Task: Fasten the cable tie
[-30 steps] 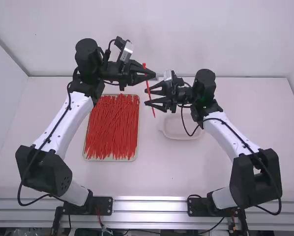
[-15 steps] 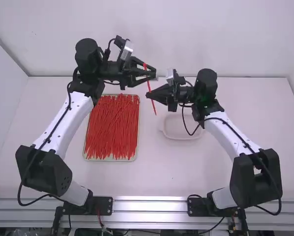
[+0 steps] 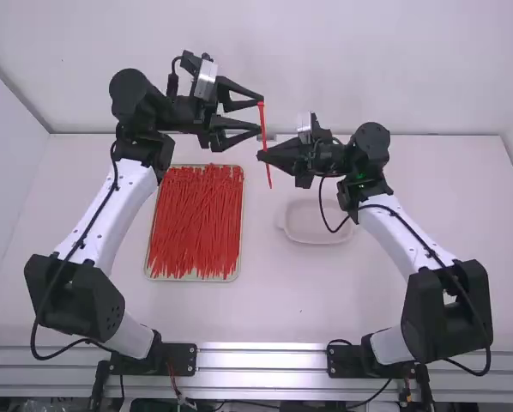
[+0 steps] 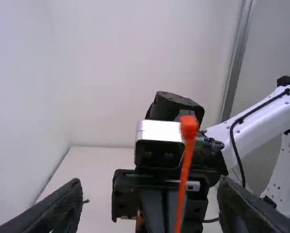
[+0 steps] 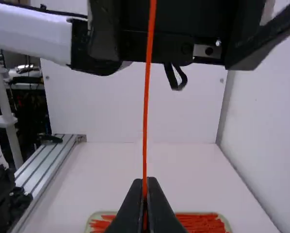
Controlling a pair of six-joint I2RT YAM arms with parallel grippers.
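Mid-handover, I judge: right fingers (image 5: 134,204) clench the cable tie (image 5: 147,97); left fingers (image 4: 62,204) gape, released, around its head. Next, likely regrasp and thread.

A white table (image 3: 484,202) meets a plain white wall (image 3: 368,60) at the far side; a white panel (image 3: 3,189) stands left; an aluminium rail (image 3: 256,354) lines the near edge.

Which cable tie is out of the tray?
The lone cable tie standing upright, pinched in the right gripper; the other ties lie piled in the tray.
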